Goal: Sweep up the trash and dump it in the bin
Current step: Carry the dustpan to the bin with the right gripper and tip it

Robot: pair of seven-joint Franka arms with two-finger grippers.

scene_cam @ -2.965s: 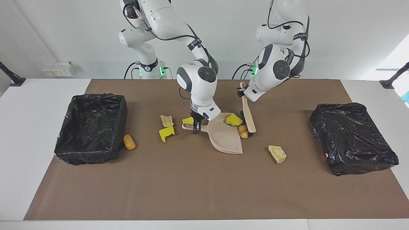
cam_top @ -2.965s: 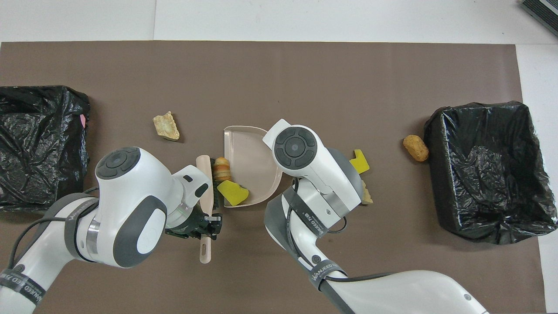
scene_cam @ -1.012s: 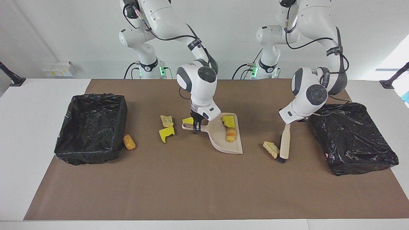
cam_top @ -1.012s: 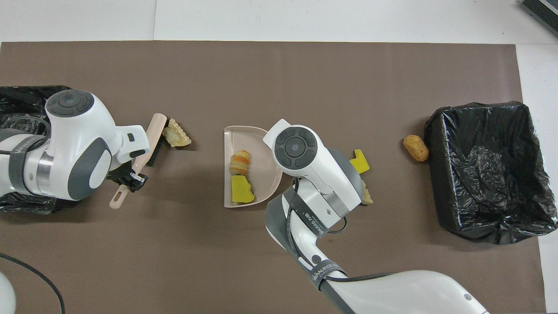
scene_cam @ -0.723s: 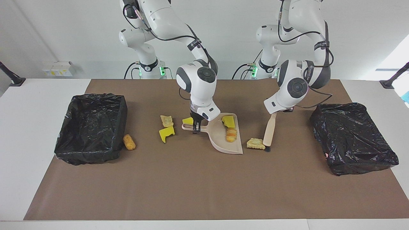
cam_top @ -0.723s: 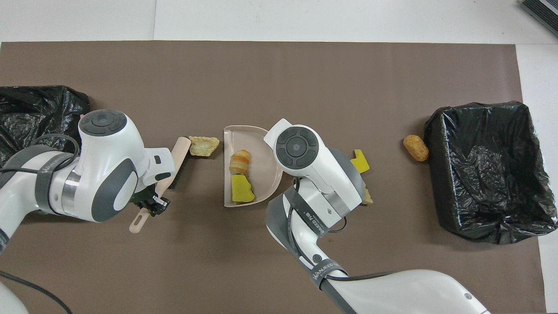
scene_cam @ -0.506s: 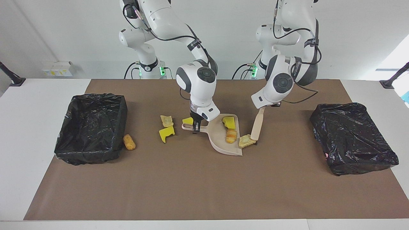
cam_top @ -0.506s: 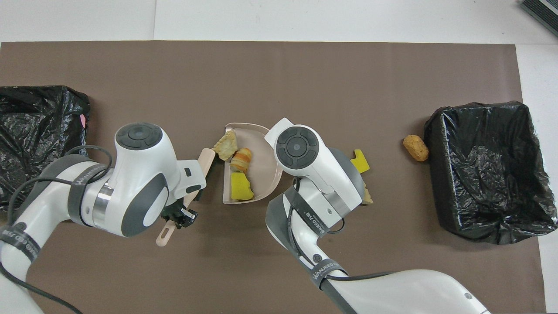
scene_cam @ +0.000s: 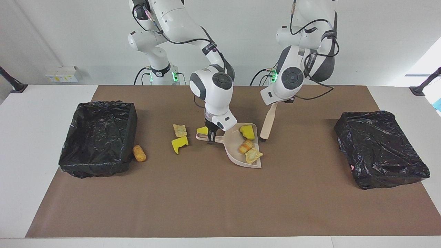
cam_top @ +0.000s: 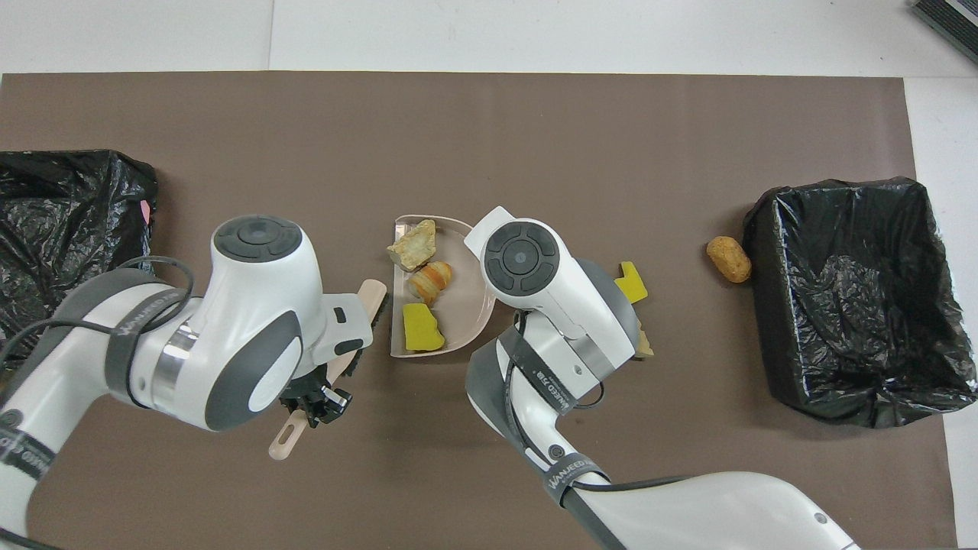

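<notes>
Three trash pieces (scene_cam: 179, 130) lie beside the dustpan (scene_cam: 237, 151), outside it.

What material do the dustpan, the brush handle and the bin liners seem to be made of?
The dustpan looks like beige moulded plastic: smooth, even colour, thin raised rim. The brush handle seems pale wood or wood-coloured plastic; its matte tan surface leaves this open. The bin liners look like thin black plastic film, glossy and full of wrinkles.

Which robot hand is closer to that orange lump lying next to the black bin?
The right gripper: it holds the dustpan handle mid-table, nearer the orange lump. The left gripper, holding the brush, is toward the other bin.
</notes>
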